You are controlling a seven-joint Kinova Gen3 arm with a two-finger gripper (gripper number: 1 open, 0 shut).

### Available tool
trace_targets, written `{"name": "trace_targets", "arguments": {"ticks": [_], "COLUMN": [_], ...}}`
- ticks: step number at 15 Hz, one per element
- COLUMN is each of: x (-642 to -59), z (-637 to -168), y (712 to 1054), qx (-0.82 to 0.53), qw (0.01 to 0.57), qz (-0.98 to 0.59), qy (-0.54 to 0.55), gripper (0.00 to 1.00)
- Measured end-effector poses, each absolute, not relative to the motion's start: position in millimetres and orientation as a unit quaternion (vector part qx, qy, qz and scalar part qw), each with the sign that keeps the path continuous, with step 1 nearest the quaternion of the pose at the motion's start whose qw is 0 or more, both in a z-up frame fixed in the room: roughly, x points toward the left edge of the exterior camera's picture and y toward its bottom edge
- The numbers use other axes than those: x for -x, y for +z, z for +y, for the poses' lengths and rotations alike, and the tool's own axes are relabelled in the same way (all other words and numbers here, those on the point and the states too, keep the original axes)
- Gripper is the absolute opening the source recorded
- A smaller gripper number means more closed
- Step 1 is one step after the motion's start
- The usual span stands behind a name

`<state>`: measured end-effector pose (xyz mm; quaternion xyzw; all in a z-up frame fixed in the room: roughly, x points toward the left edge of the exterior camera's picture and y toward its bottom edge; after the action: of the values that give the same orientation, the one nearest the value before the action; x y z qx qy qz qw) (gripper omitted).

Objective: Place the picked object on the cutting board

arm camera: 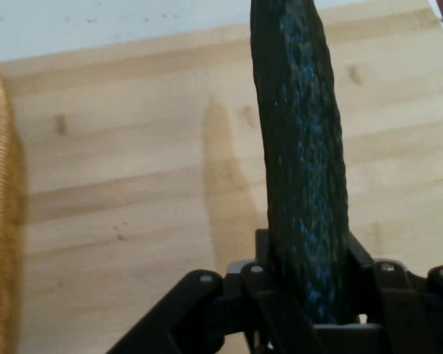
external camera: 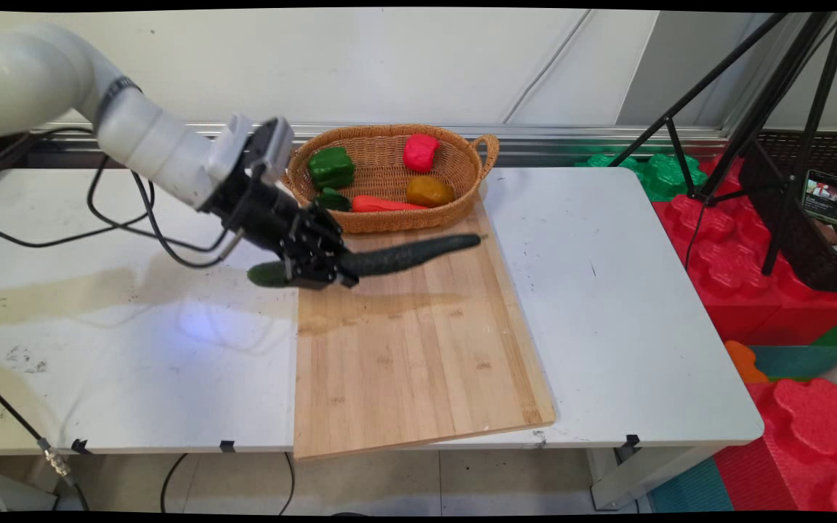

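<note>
The gripper (external camera: 317, 270) is pinching a long dark green cucumber (external camera: 404, 256) near its left, blunt end, which sticks out past the fingers over the table (external camera: 607, 290) just beside the cutting board's left edge. The cucumber is off the surface, casting a shadow on the wooden cutting board (external camera: 411, 349) below. Its long axis runs roughly parallel to the board's far edge, rising slightly from left to right, and its tapered tip points right, toward the board's far right corner. In the hand view the cucumber (arm camera: 306, 162) stretches straight away from the gripper (arm camera: 310, 310) over the board (arm camera: 133, 184).

Just beyond the board's far edge sits a wicker basket (external camera: 462, 156) holding a green pepper (external camera: 331, 167), a red pepper (external camera: 419, 152), a yellow-brown pepper (external camera: 429, 191) and a carrot (external camera: 383, 205).
</note>
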<state>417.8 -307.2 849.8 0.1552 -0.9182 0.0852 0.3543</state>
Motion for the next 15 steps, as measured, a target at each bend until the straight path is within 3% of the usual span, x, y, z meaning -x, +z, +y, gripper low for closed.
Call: {"name": "trace_targets", "arguments": {"ticks": [13, 14, 15], "x": [-360, -356, -354], "z": [-318, -319, -320], "y": [782, 780, 779], "qx": [-0.179, -0.179, -0.18], "qw": [0.321, 0.321, 0.321], "qz": [-0.928, -0.927, -0.927], "qy": [0.07, 0.071, 0.072], "gripper": [0.0, 1.0, 1.0]}}
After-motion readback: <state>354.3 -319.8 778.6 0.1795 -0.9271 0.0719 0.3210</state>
